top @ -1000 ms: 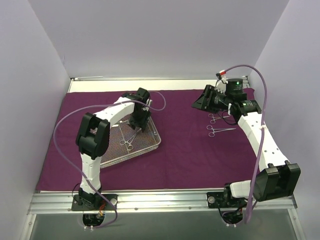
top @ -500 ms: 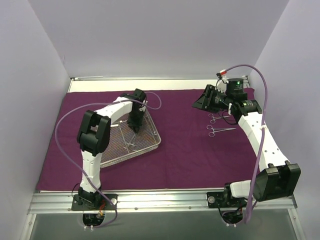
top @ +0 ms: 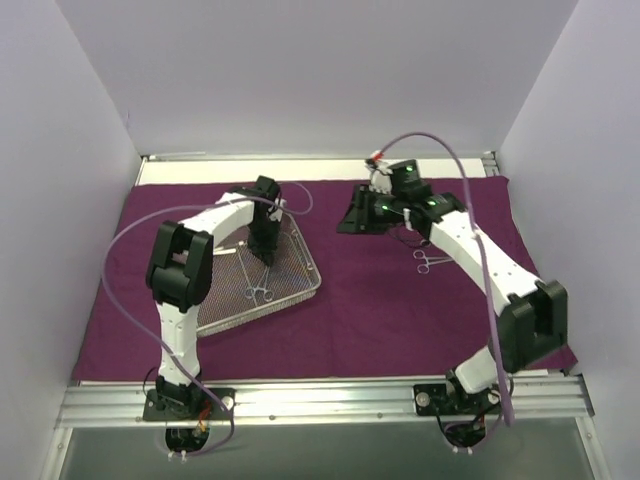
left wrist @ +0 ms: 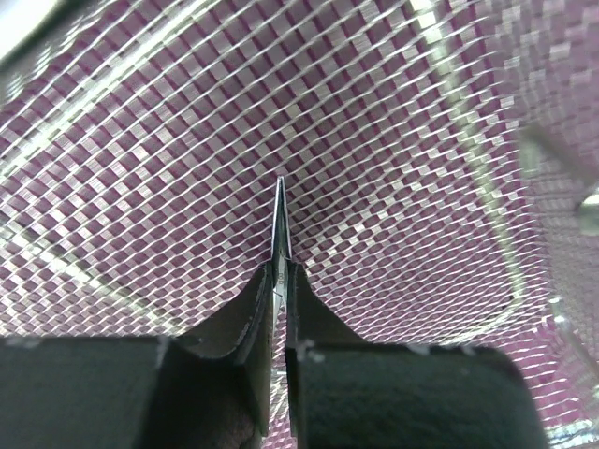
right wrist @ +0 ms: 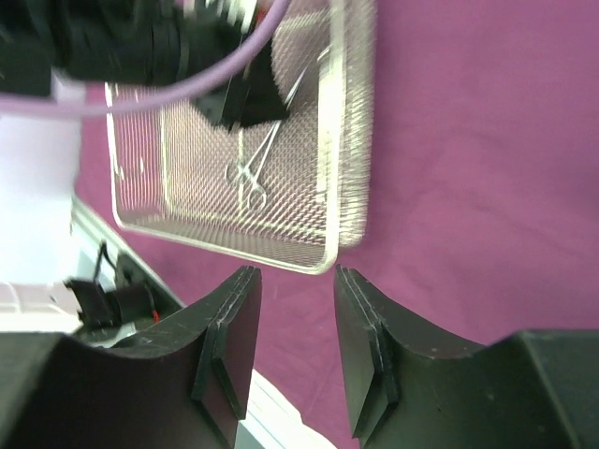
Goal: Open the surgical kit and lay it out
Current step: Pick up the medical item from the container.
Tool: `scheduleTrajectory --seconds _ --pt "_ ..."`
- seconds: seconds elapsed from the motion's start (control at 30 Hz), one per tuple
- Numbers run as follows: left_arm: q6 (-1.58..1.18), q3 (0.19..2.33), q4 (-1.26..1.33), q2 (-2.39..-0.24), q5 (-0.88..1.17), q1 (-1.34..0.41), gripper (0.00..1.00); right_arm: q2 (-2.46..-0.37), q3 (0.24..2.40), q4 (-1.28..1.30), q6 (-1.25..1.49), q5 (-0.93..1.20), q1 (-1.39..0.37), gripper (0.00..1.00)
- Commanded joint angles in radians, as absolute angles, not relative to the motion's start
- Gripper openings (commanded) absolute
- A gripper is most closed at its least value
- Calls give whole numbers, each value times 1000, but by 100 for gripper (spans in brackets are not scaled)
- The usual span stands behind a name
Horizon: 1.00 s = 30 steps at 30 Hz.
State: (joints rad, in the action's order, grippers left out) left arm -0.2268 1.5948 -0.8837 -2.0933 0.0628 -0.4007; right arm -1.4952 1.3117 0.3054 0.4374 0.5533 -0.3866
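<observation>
The dark purple cloth (top: 380,310) lies spread flat over the table. On its left part sits the wire-mesh tray (top: 312,272). My left gripper (top: 266,252) reaches down into the tray. In the left wrist view my left gripper (left wrist: 280,273) is shut on a thin silver instrument (left wrist: 280,220), whose pointed tip sticks out over the mesh (left wrist: 393,140). This instrument is a scissor-handled clamp (top: 258,292). My right gripper (top: 352,218) hovers over the cloth right of the tray, and my right gripper (right wrist: 295,281) is open and empty. Another clamp (top: 432,262) lies on the cloth under my right arm.
Plain lilac walls close in the left, back and right sides. A metal rail (top: 320,400) with both arm bases runs along the near edge. A purple cable (top: 130,245) loops beside the left arm. The right wrist view shows the tray (right wrist: 332,187) ahead.
My left gripper has closed on the thin instrument in the tray. My right arm has swung left from the back right corner toward the middle of the cloth.
</observation>
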Motion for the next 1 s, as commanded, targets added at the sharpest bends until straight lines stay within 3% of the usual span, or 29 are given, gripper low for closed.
scheduleTrajectory --seconds 0.0,0.4,0.67,0.97 --pt "-229 1611 -948 -2030 57 -364 2 -1572 1348 200 458 519 -494 37" --pt "-255 1551 -927 -1974 107 -296 2 -1811 1368 -118 517 425 -709 28" --pt "-258 1540 -917 -1954 149 -265 2 -1951 1396 -256 624 419 -755 39" --pt "-255 1548 -917 -1950 179 -247 2 -2069 1419 -310 663 448 -772 44"
